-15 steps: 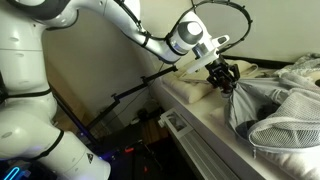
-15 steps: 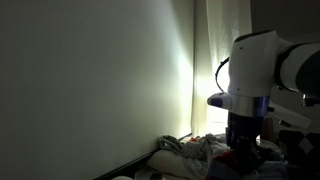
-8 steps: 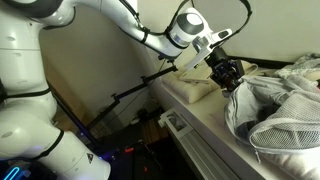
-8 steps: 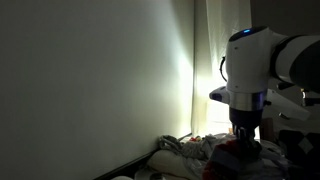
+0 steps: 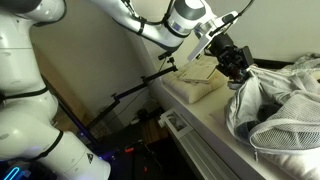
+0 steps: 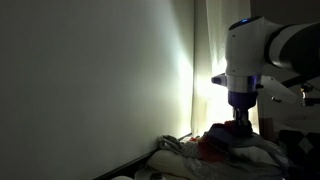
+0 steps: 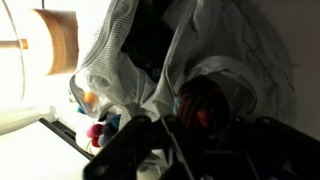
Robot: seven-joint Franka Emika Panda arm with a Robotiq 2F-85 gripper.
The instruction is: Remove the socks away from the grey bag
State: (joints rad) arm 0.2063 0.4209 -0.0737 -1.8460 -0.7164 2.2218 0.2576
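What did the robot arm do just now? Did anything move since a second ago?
The arm lifted: its fingers rose and slid a little over the grey bag, staying shut, seemingly on the socks. The bag's near edge got tugged up with them. Nothing was let go. The cream cloth and the rest of the bag stayed put.
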